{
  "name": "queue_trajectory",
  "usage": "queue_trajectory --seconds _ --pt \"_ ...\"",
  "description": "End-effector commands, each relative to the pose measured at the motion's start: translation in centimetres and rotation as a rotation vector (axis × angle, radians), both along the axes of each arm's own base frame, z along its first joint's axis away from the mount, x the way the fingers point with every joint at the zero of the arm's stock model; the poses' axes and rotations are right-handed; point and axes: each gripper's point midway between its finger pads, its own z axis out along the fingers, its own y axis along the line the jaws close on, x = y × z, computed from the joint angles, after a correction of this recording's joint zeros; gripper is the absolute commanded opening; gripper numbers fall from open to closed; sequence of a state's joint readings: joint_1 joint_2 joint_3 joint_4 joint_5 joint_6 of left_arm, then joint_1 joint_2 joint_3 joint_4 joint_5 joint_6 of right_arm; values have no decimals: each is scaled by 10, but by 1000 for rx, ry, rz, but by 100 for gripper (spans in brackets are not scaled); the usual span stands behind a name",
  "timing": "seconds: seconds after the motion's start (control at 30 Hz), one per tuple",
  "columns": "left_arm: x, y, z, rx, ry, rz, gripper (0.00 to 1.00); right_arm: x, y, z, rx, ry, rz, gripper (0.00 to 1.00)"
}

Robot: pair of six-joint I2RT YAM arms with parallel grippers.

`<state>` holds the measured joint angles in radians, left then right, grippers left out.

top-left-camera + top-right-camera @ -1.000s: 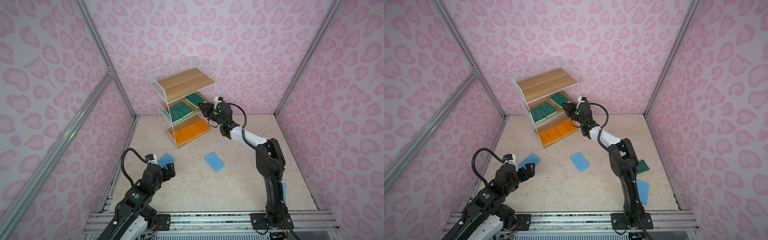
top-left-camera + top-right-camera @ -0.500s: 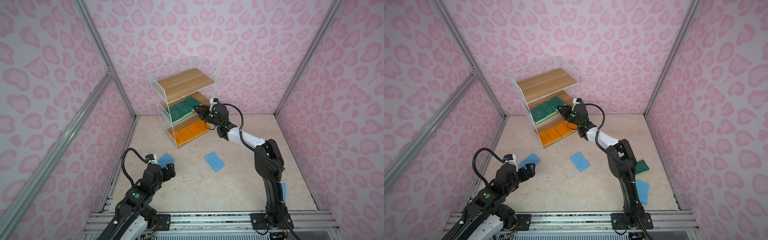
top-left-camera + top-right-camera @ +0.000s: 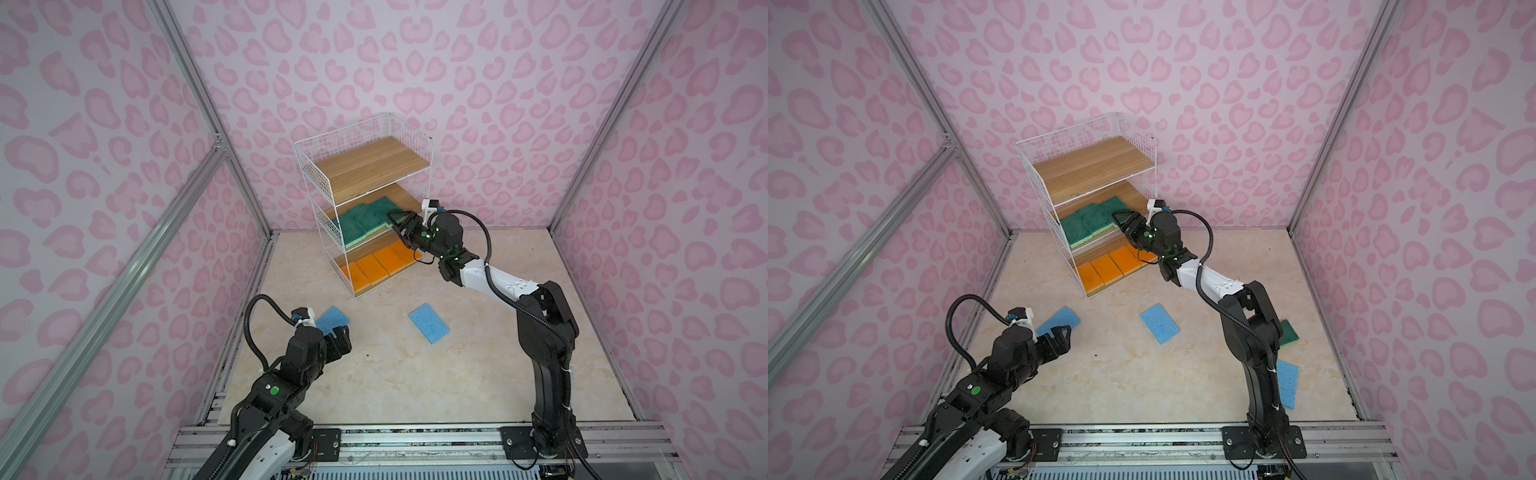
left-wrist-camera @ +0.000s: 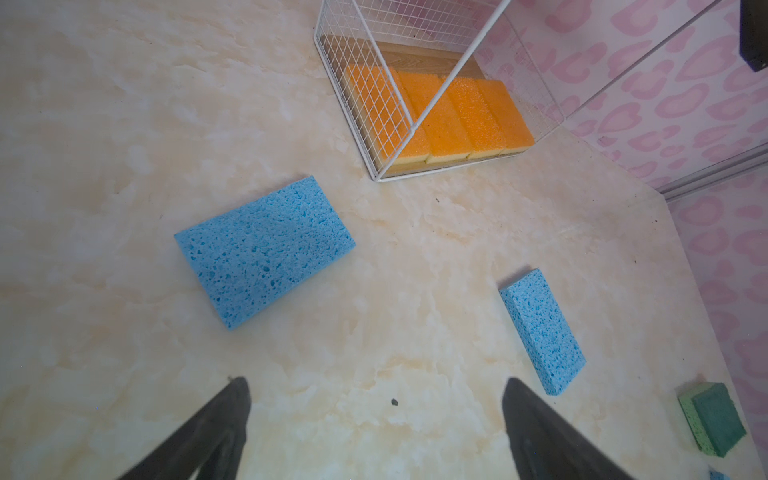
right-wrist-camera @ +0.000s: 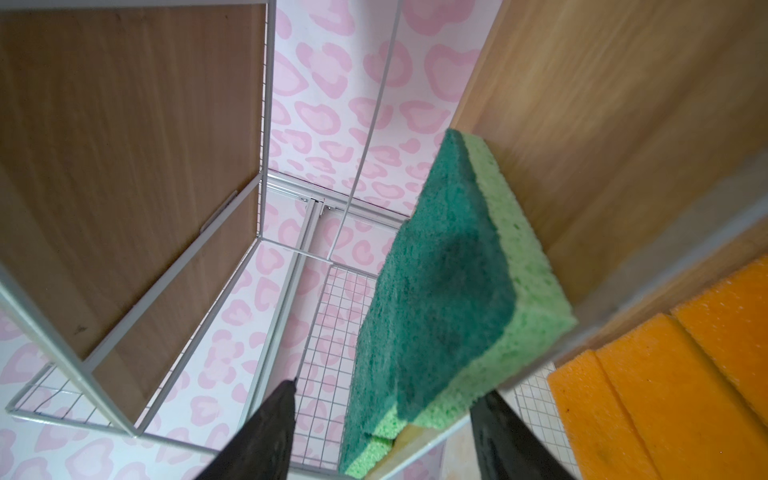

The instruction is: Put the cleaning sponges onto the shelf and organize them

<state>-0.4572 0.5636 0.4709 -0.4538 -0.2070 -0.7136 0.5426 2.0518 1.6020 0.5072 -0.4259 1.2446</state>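
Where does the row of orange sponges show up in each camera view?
In both top views: orange sponges on the bottom tier, centre.
Left wrist: orange sponges behind the wire grid.
Right wrist: orange sponges on the tier below the green sponges.
Shared landmark: the white wire shelf.

A beige marbled floor (image 3: 415, 374) spreads between walls (image 3: 457, 62) papered with pink spots. Aluminium bars (image 3: 116, 291) frame the walls, and a metal rail (image 3: 415, 440) crosses the near edge. A small dark speck (image 4: 394, 401) lies on the floor.

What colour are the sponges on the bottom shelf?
Orange sponges, clearest in the left wrist view.
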Motion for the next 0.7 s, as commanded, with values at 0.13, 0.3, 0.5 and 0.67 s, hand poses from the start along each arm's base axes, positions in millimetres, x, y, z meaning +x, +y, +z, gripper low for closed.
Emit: queue_trajectory --seconds 0.13,0.3,0.5,0.67 --pt "5 -3 11 23 -11 -21 96 -4 -3 -34 -169 58 14 84" --pt "5 -3 13 12 -19 -16 96 -7 -8 -36 -198 51 6 82" --pt "6 -7 13 5 -21 -34 96 -23 -30 -32 -173 28 -22 83" --pt "18 -27 8 -1 13 -104 97 -49 -59 -43 -288 44 -29 85"
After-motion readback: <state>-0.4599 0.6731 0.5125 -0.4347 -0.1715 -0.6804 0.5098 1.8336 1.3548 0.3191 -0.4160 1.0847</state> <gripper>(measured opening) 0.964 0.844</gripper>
